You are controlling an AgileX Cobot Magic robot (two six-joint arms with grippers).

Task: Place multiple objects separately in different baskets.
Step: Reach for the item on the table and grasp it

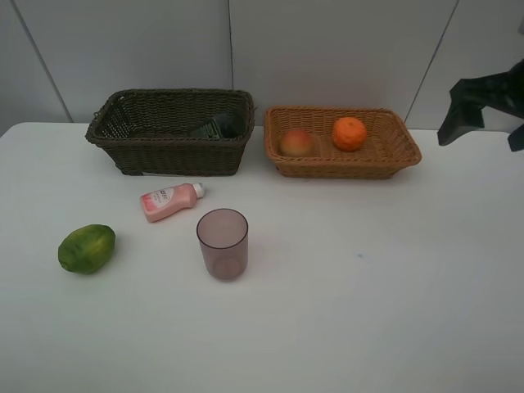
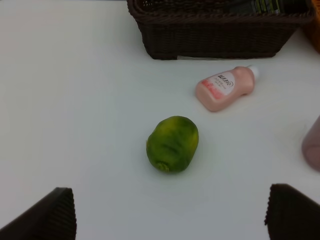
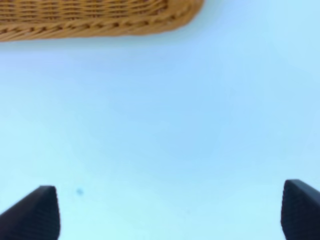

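1. I've got the left gripper [image 2: 172,215] spread wide and empty above the tabletop [image 2: 75,125], with the green fruit [image 2: 172,144] just ahead, stem end facing the gripper.
2. Right gripper [image 3: 170,212] is also wide and empty, near the tan basket [image 3: 100,25].
3. Pink bottle [image 1: 170,201] lies flat in front of the dark basket [image 1: 172,155], cap pointing right.
4. Cup [image 1: 222,243] stands upright beside the bottle.
5. Peach [image 1: 297,142] and orange [image 1: 350,133] are in the tan basket.

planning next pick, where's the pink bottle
In the exterior high view, the pink bottle lies left of centre, between the dark basket and the mauve cup.
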